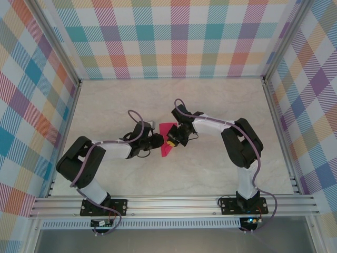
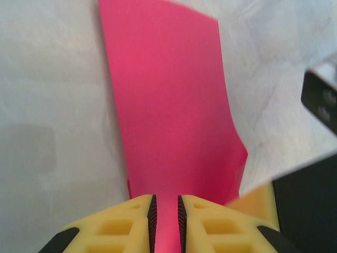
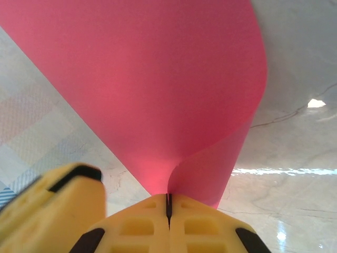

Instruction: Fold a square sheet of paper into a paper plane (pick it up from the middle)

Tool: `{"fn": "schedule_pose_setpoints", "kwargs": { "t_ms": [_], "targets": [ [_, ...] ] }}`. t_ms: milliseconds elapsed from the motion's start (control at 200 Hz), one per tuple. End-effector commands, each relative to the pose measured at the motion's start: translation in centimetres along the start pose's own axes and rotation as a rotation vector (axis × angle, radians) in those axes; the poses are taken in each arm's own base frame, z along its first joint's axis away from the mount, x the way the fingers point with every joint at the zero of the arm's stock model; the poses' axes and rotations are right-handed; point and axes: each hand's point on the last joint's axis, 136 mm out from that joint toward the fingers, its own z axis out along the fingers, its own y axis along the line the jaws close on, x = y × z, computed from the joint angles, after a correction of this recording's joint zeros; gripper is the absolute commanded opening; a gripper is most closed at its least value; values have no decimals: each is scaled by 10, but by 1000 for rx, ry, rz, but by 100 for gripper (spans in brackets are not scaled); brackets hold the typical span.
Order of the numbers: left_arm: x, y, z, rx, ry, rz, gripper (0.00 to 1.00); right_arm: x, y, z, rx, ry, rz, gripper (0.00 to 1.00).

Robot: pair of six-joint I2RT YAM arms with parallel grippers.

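1. The left gripper (image 1: 156, 141) sits left of the table's (image 1: 221, 105) middle and points right. In the left wrist view its yellow fingers (image 2: 131, 221) stand a narrow slot apart, and the square sheet of paper (image 2: 168, 105) runs into that slot. I cannot tell whether the pads actually bite on it.

2. The paper (image 1: 166, 151) hangs between the two claws near the table's centre. It is already narrowed into a long magenta band rather than a flat square. Its far end lies on or just over the marbled top, and I cannot tell which.

3. The right gripper (image 1: 174, 138) comes in from the right, just beside the left one. In the right wrist view it (image 3: 169, 203) is closed tight and pinches an edge of the sheet (image 3: 147, 95), which bows away from the seam in a loose curl.

4. Risks from here, as I judge them:
   - If the left claw's slot is slack, the paper could slide out as the arms move, and the fold line would drift off true.
   - With two holds so close together, pulling them apart could tear the thin sheet.
   - Pushing them together could buckle the curl into a stray crease.
   - Pressing down while the curl is skewed would set a crooked fold and leave a lopsided plane.
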Motion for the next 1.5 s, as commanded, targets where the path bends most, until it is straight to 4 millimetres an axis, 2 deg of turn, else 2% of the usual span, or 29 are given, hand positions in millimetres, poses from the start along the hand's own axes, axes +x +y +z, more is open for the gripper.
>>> {"fn": "schedule_pose_setpoints", "kwargs": {
  "t_ms": [0,260,620,1050,1495],
  "targets": [
    [-9,8,11,-12,17,-52,20,-3,-2,2,18,8,19,5],
    [-20,19,29,-16,52,-97,17,-4,-1,0,11,7,14,4],
    [0,34,29,-55,108,-125,12,-9,17,2,-66,2,-12,4],
    [1,33,29,-50,115,-123,11,-23,19,8,-75,-34,9,4],
    [2,33,29,-48,119,-124,11,-28,23,12,-96,-36,-3,4]
  ]
}}
